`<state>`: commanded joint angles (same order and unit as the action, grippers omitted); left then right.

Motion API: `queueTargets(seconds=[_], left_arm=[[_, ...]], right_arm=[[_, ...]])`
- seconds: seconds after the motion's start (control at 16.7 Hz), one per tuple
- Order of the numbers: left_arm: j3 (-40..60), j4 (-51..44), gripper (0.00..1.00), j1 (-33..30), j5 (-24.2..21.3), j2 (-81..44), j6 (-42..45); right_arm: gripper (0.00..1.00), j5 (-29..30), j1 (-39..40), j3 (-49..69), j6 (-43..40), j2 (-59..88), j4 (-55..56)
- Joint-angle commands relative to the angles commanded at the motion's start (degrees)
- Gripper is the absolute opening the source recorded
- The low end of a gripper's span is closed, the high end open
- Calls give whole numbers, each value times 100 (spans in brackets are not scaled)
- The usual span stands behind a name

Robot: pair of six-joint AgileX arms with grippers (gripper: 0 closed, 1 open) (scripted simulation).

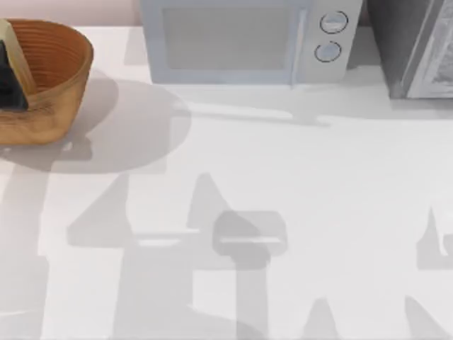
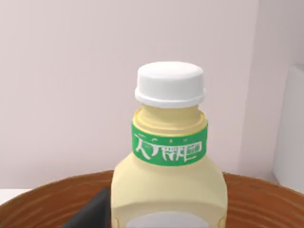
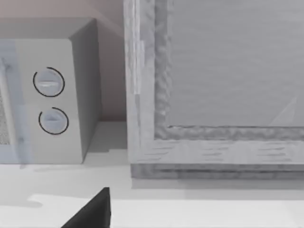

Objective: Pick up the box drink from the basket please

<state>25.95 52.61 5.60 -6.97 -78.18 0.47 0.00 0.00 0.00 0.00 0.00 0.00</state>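
- The basket point(image 1: 49, 78) sits at the far left of the table point(image 1: 297, 212), its left side cut by the top view's edge. The box drink point(image 1: 15, 53) stands inside it, showing there as a cream strip against the left wall.
- From my left wrist, the box drink point(image 2: 168, 180) is close and upright: a pale yellow body narrowing to a neck with a white cap point(image 2: 170, 84). The basket's brown rim point(image 2: 256, 199) curves behind and to either side of it.
- A green band point(image 2: 169, 146) rings the neck. It carries white lettering, but I cannot read it.
- A dark wedge just beside the drink's shoulder is probably part of my left gripper point(image 2: 92, 213), though too little shows to be sure. I cannot tell whether it is released or clenched.
- In the top view a dark shape point(image 1: 8, 85) lies in the basket, touching the cream strip. I cannot say what it is.
- The white microwave point(image 1: 248, 39) stands along the back edge, well apart from the basket, with two round dials point(image 1: 331, 35) on its right side. A grey framed appliance point(image 1: 417, 49) stands to its right.
- My right gripper point(image 3: 92, 211) shows as a dark wedge above the table, facing the gap between microwave and grey appliance. I cannot tell its grip either.
- The table's middle and front are open white surface crossed by grey shadows.
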Motion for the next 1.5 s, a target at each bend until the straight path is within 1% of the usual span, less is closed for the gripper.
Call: queueTargets(seconds=[0.3,0.48,0.6,1.02,1.5], left_arm=[[688,1371,100,140,-182,-2085,11],[941,1878,100,192,-249,-2885,15],[1024,2045,100,209,-272,-3154,16],[1073,2041,100,185,-251,-3150,33],[2123,1603,100,94,-166,-3812,11]], right_arm=[[100,0,0,0,0,0,0],[100,0,0,0,0,0,0],[100,0,0,0,0,0,0],[100,0,0,0,0,0,0],[100,0,0,0,0,0,0]])
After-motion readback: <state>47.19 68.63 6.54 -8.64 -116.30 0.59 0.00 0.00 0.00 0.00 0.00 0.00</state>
